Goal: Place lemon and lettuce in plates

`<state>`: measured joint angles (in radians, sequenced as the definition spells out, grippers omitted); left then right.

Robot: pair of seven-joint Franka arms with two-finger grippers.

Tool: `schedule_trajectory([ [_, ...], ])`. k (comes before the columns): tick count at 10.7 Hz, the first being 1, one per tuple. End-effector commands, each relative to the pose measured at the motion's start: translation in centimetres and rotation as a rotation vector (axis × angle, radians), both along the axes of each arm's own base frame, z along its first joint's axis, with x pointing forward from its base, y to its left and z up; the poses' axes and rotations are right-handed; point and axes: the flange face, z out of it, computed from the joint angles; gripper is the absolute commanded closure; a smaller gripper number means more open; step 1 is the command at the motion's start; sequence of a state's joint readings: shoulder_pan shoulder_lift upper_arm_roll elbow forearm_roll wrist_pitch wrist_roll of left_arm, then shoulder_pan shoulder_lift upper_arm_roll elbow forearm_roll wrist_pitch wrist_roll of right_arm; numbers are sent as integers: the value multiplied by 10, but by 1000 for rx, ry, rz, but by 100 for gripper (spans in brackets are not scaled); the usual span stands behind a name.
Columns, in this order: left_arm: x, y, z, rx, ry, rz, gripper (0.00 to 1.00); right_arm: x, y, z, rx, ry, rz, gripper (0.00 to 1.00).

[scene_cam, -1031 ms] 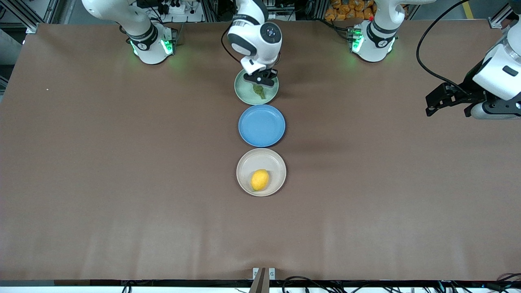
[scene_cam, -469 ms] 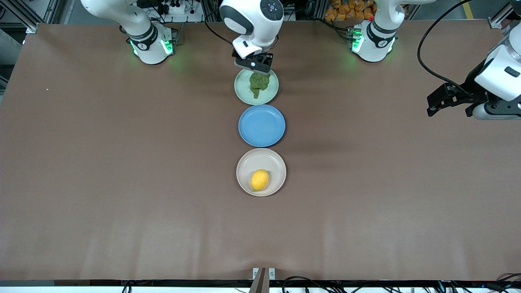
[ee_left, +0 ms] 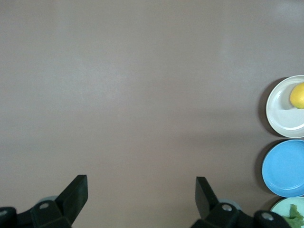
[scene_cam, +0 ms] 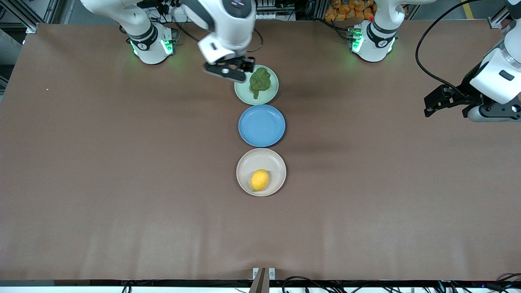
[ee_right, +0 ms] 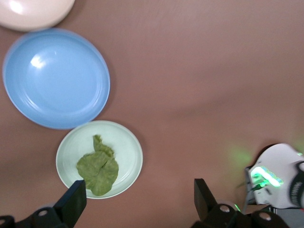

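No readable text, label, brand, number or sign shows on the table (scene_cam: pixel 122 183), the plates, the arms or the clutter along the table's top edge

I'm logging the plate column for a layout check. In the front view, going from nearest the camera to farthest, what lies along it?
cream-white plate holding the lemon → blue plate, bare → mint green plate holding the lettuce
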<state>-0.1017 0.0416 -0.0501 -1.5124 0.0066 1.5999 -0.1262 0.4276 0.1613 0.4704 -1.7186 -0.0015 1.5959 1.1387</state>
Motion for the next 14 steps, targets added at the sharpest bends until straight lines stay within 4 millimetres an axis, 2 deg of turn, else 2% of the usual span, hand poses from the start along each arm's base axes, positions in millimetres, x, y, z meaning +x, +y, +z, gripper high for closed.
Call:
schedule_trajectory([
  [1,0,0,5,-7,7,-13,0,51,-86,82,66,-16,52,0],
  [3,0,-1,5,-7,7,-13,0,91,-160,109,102,-42,63,0],
  [5,0,-1,4,-7,9,-11,0,121,-228,136,136,-61,71,0],
  [6,0,-1,3,-5,10,-11,0,130,-255,141,146,-54,84,0],
  [7,0,-1,3,-5,10,-11,0,141,-290,148,157,-65,70,0],
  [10,2,-1,1,-5,14,-10,0,159,-381,171,193,-119,108,0],
  [12,2,-1,1,-5,14,-10,0,166,-419,174,199,-142,108,0],
  [14,2,-1,1,-5,14,-11,0,166,-436,188,188,-174,88,0],
])
